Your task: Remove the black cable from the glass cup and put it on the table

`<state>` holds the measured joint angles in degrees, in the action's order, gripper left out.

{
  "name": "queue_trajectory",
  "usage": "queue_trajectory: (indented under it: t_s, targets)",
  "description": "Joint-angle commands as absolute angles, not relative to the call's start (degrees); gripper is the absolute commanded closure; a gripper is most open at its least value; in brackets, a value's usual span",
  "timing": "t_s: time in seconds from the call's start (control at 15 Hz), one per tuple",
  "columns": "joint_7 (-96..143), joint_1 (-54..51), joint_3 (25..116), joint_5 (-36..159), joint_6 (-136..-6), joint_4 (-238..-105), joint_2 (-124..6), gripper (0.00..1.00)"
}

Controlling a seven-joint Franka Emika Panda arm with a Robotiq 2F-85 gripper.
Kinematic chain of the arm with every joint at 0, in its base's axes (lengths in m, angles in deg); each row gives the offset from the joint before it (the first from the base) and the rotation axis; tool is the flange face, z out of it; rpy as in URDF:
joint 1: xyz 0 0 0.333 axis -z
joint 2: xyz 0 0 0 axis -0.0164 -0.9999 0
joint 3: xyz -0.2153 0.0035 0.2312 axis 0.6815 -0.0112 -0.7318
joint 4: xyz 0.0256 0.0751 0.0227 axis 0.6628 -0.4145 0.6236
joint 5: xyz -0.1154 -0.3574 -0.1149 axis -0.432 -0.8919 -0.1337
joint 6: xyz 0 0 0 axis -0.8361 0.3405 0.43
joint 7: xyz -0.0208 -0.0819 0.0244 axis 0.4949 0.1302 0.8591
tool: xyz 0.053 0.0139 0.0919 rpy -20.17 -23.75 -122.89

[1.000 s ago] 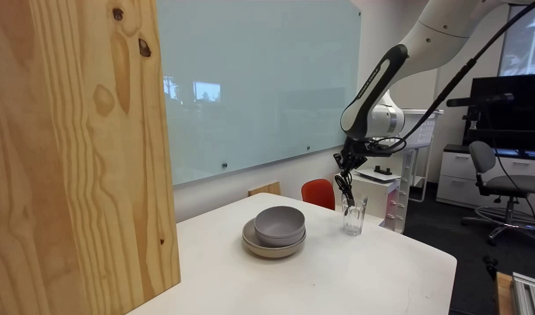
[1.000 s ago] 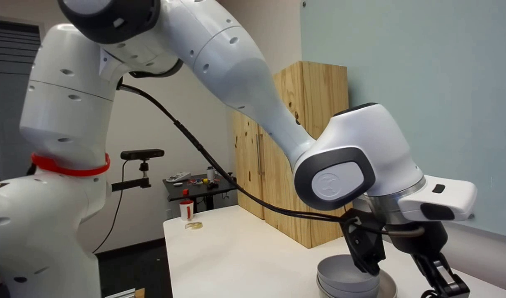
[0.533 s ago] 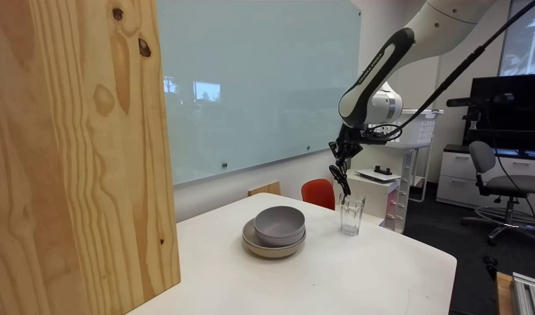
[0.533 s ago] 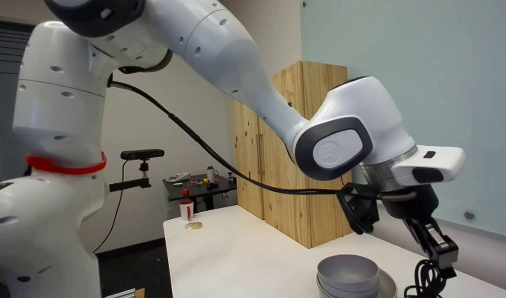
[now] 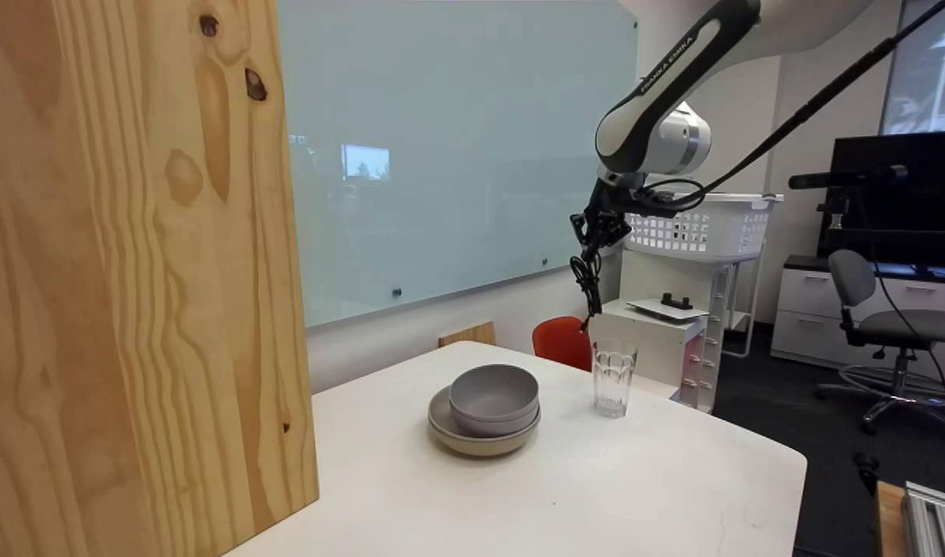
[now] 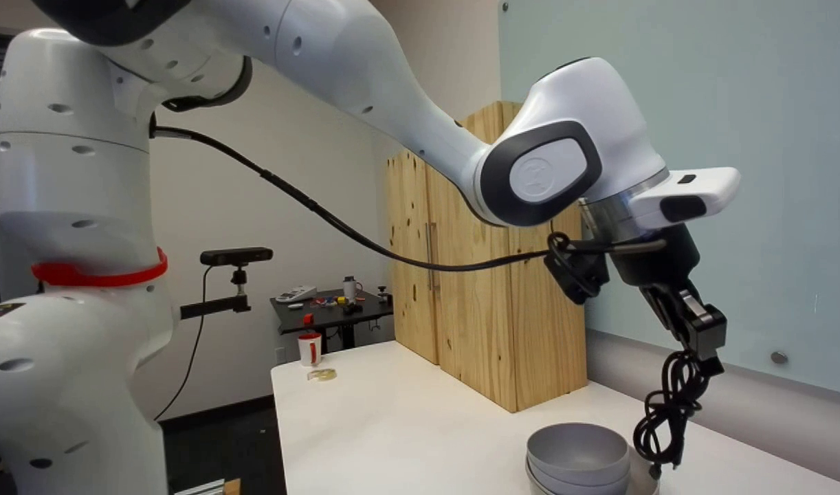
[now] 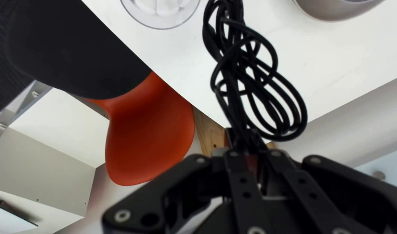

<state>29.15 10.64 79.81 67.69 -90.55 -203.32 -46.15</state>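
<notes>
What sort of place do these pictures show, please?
Probably an office or lab: it has a large glossy wall board, a grey wheeled chair and a robot arm.

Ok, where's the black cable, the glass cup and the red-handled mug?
Black cable (image 7: 231,76): wrist view, on its bundle.
Glass cup (image 5: 613,381): in an exterior view, upright on the white table.
Mug (image 6: 306,351): in an exterior view, upright on the white table.

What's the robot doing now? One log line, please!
black two-fingered gripper: shut on thin looped black cable | cable: out of clear glass cup, not yet laid down | cup: upright on smooth white table
</notes>
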Motion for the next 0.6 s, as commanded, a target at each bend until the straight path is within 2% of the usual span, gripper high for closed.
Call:
queue_trajectory:
  t_s: [0.0, 0.13, 0.53]
  targets:
    - [30.2, 9.7, 78.2, 66.9, -87.0, -204.4, -41.4, 0.97]
    - [28.8, 8.9, 76.6, 67.8, -85.0, -205.7, -39.1, 0.97]
    - [24.3, 4.9, 72.5, 72.5, -67.5, -210.8, -33.7, 0.97]
